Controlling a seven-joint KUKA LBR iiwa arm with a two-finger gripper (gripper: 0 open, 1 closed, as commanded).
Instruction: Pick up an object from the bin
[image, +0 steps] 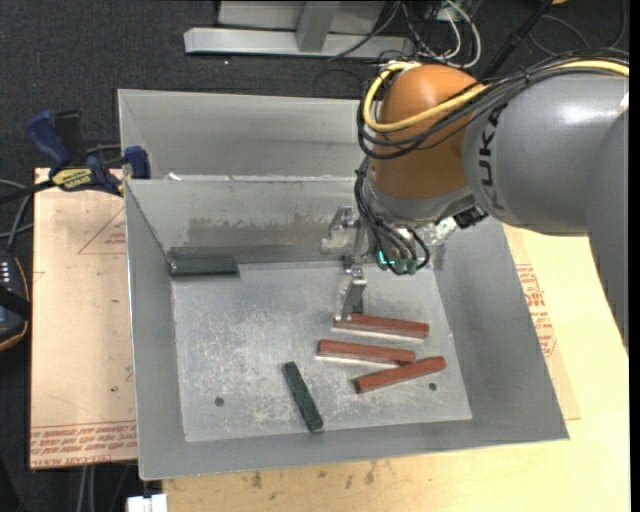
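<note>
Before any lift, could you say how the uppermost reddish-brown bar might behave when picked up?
The uppermost reddish-brown bar looks straight and flat-sided: probably stiff, unlikely to roll. Gripped at its left end, under the end effector, it may tilt.

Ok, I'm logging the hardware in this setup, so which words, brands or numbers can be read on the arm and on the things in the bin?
"KUKA": dark letters running down the grey arm, next to its orange cover.
No text can be read on the red-brown bars, the dark green bar, the dark bar by the back wall or the claw.
</note>
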